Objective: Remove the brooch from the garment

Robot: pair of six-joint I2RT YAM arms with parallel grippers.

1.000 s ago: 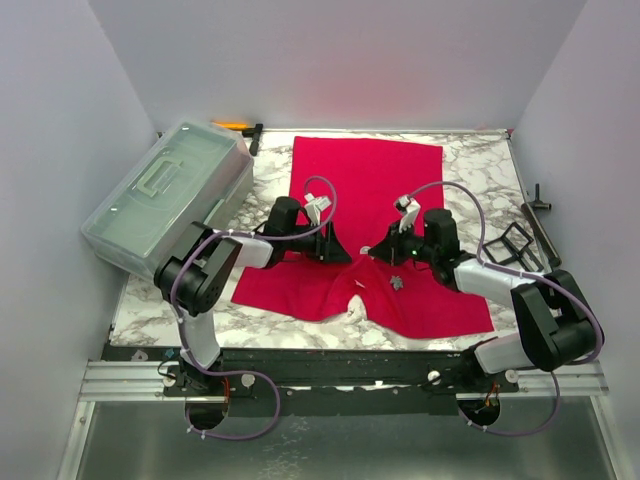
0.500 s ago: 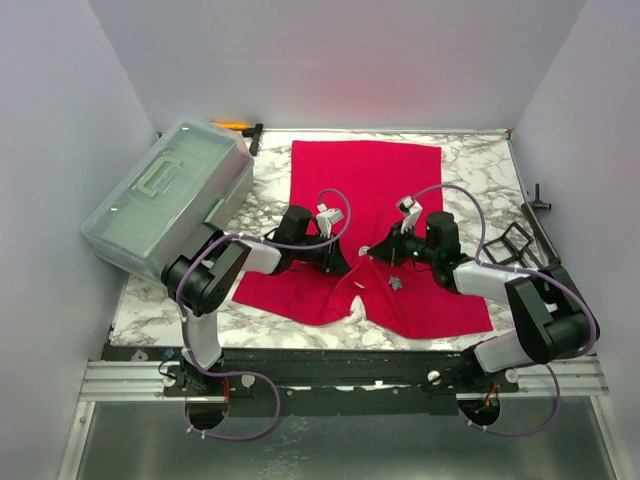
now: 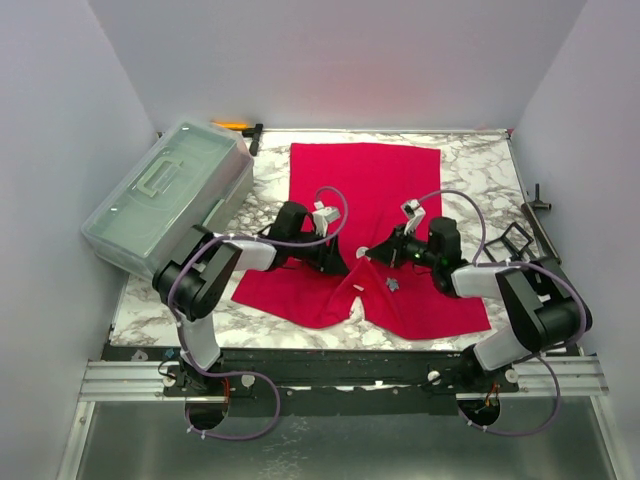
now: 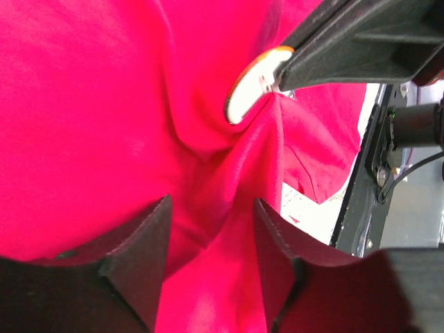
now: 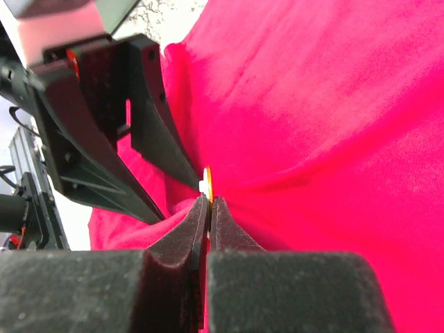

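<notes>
Tension matters: right hand (image 5: 207,208) pinches the brooch (image 5: 207,182) edge-on, left hand (image 4: 211,243) has yet to clamp a garment (image 3: 366,180) fold; they should part slowly and straight.

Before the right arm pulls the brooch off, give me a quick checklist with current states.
1. Right gripper shut on the brooch: ok, fingers pinch its edge.
2. Left gripper holding the shirt: not ok, a fold sits between its open fingers.
3. Cloth taut between the grippers: not ok, only the right gripper lifts it.
4. Brooch free of the cloth: not ok, cloth still bunches at it.
5. Pin clasp open: cannot tell, hidden.
</notes>
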